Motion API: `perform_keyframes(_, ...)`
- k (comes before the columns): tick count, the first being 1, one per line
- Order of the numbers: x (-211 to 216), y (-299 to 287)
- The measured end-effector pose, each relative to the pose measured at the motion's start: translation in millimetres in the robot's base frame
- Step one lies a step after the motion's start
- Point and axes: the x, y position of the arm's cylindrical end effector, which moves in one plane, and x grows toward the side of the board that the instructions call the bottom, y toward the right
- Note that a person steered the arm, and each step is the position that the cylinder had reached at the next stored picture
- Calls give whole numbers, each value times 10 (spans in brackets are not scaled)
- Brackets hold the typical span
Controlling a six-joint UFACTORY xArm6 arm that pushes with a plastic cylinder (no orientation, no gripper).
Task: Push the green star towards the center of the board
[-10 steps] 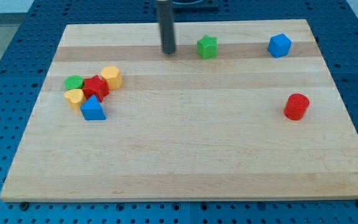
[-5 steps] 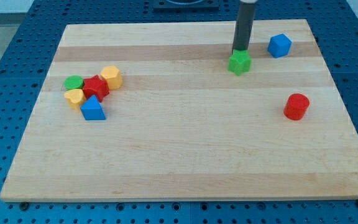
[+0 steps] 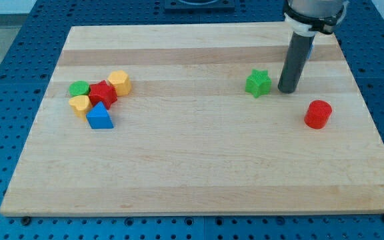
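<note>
Green star (image 3: 258,83) right of board (image 3: 192,167) centre, my tip (image 3: 287,91) just beside its right

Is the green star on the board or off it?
On the board. The green star lies flat on the wooden board, with my tip just to its right.

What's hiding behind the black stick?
A sliver of blue peeks out beside the rod, toward the view's top right. It looks like a blue block, but the rod covers most of it, so its shape can't be made out. My tip sits just right of the green star.
</note>
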Motion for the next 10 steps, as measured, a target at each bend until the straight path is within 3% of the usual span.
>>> perform_keyframes(4,-107,-684)
perform_keyframes(10,-103,-2516)
